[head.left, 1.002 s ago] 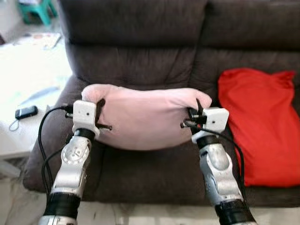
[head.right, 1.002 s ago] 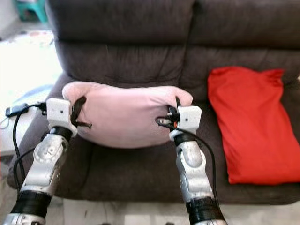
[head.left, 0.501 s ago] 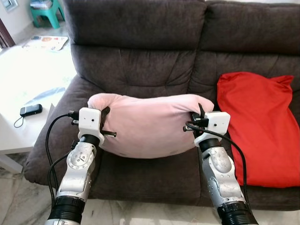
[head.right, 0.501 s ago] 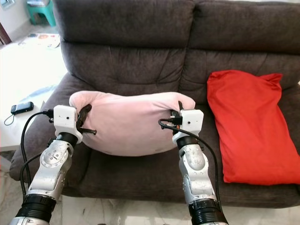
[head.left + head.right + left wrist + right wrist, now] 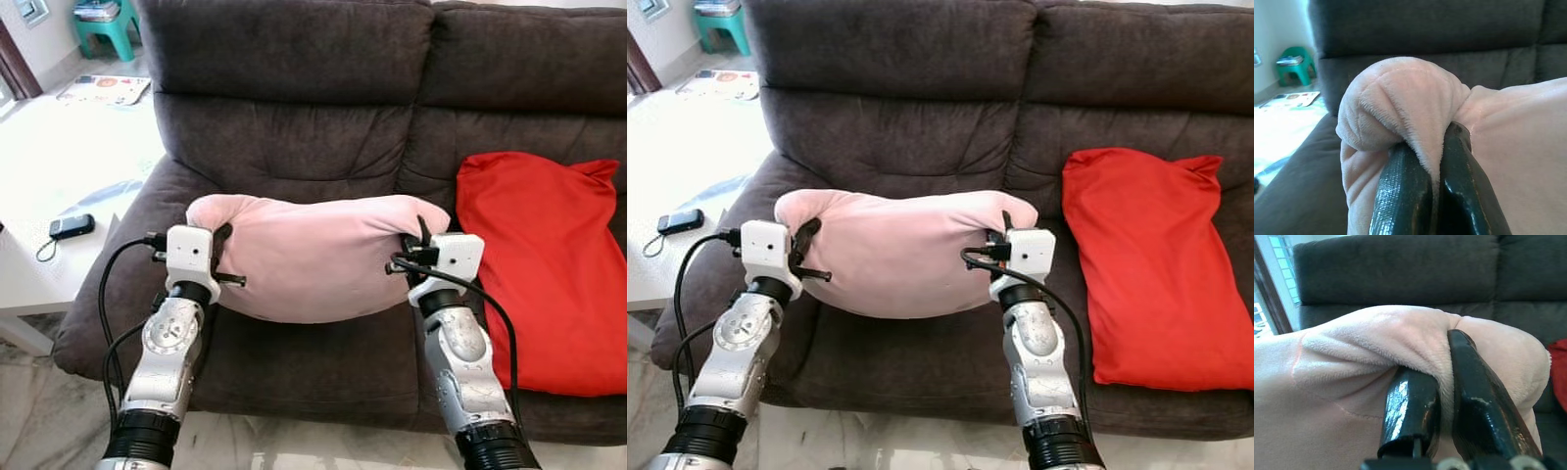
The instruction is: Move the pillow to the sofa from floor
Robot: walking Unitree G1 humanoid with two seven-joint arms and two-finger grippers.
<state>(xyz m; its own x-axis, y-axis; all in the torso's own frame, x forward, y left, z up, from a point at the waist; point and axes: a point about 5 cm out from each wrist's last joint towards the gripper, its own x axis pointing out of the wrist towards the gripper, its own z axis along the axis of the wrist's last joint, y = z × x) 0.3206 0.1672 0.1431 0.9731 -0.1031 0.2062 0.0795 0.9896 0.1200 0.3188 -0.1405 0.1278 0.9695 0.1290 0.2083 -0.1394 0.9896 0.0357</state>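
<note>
Pillow hangs just above sofa seat, w/ left pincer and right pincer each clenched on an end fold. Two-end grip keeps it level, prob. for setting down beside the red cushion.

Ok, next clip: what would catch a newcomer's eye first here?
The pale pink pillow, held over the dark brown sofa seat, with the left gripper and right gripper each pinching one end. Next, the bright red pillow lying on the seat to the robot's right.
</note>
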